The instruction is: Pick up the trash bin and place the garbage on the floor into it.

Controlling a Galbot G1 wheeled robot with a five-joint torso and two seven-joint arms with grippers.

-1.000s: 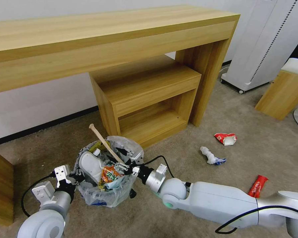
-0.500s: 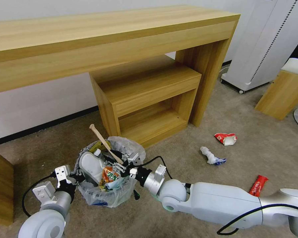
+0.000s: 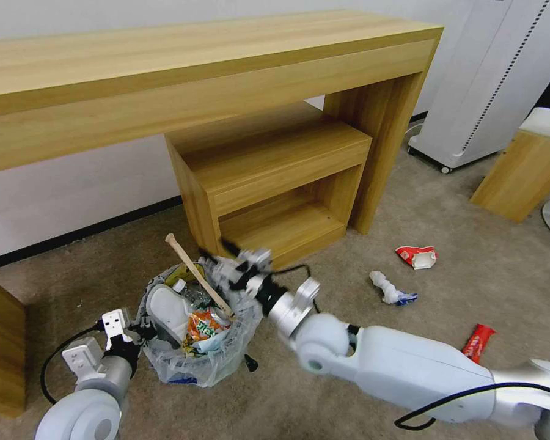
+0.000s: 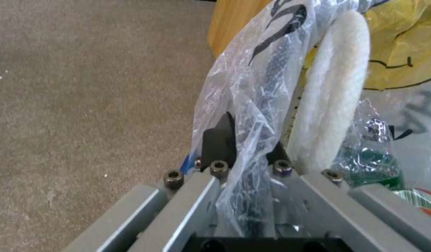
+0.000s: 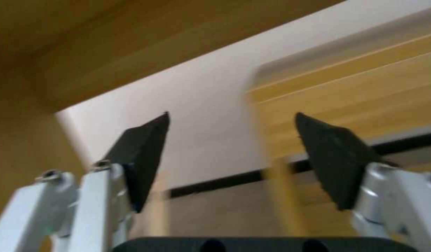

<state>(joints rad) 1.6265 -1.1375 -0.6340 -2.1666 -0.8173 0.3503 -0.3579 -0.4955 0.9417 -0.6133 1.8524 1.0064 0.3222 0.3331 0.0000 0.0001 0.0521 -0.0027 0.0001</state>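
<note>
On the carpet at 7 o'clock of the head view: small round black trash bin with crinkly clear plastic liner (image 3: 192, 342), already holding a white slipper (image 3: 167, 310), an orange-green snack wrapper (image 3: 203, 322) and a long wooden stick (image 3: 197, 272) leaning out toward 11 o'clock. Left gripper (image 3: 134, 333) sits at the bin's 9 o'clock rim, likely to keep the bin carried and steady. Right gripper (image 3: 235, 264) hangs above the 1 o'clock rim. Garbage not yet binned: red-white carton scrap (image 3: 416, 256), crumpled white paper wad (image 3: 389, 288), red wrapper (image 3: 476, 343), all at 3 to 4 o'clock on the floor.

Left wrist view: left gripper (image 4: 246, 147) is pinched on liner film only, so the liner can't slip; slipper edge (image 4: 334, 94) lies just beside.

Right wrist view: right gripper (image 5: 232, 157) has black pads (image 5: 143, 154) spread wide, nothing between them, consistent with a drop just done.
</note>
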